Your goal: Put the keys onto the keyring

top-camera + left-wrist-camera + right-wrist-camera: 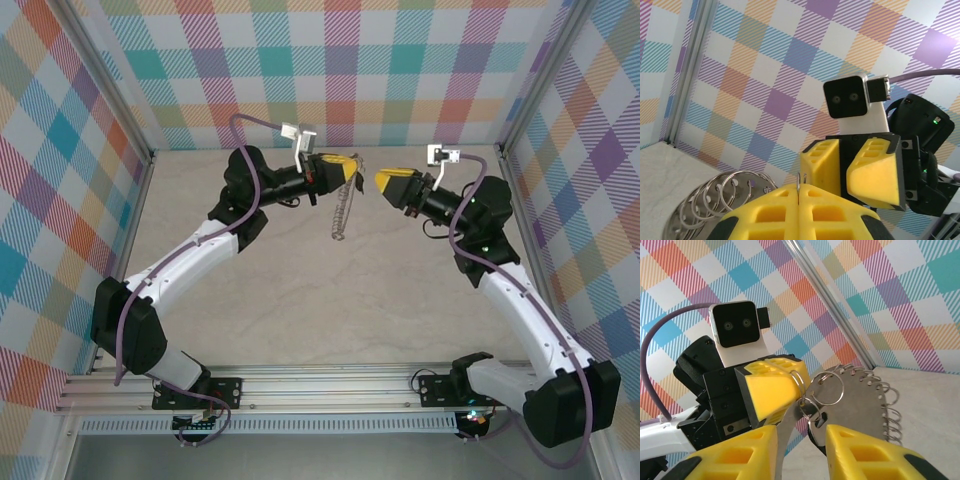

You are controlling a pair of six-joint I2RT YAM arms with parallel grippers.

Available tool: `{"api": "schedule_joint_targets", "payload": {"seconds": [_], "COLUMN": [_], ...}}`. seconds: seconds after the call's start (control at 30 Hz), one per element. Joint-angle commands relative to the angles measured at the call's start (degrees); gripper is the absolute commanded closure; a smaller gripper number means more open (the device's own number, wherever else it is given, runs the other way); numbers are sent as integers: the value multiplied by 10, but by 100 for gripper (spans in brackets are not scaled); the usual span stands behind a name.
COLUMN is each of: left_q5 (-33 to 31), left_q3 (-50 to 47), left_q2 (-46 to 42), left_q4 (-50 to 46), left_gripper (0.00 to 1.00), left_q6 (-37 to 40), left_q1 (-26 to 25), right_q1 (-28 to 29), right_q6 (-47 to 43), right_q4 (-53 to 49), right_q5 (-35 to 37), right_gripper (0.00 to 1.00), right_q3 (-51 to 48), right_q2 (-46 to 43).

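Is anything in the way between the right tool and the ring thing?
No, nothing visible is. The keyring hangs from the shut left tool, and the right tool points straight at it with just air between.

Above the far middle of the tabletop [330, 300], the left tool [352, 172] and the right tool [380, 180] sit nose to nose, near each other, with only a slim gap between them. The keyring [342, 212] dangles from the left tool, beside that gap. The left arm [190, 250] and right arm [520, 300] slant inward, fencing open tabletop between them. Plaid walls [330, 80] close off left, back and right, and a metal rail [330, 385] bounds the near edge.
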Motion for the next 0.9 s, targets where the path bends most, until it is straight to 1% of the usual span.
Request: {"api": "schedule_joint_targets", "payload": {"seconds": [0.0,0.23,0.33,0.37,0.63,0.87], "left_q5": [15,21,21,22,22,22], "left_q3": [-2,-1,-2,-2,-2,-5], "left_q2": [-1,0,-1,0,2,4], "left_q4": [47,54,54,53,56,58], "left_gripper": [100,100,100,100,100,100], "left_q6": [-16,-27,-28,-28,-32,-34], "left_q1": [6,8,8,8,8,8], "right_q1": [-2,-2,-2,-2,-1,0], "right_q6": [28,66,77,80,105,120], "right_q4": [53,108,114,133,168,188], "right_q5": [-27,-50,-54,-56,-67,-72], "right_gripper": [68,69,69,69,69,72], "right_q3": [27,42,48,50,54,55], "right_q2": [14,50,61,64,88,100]}}
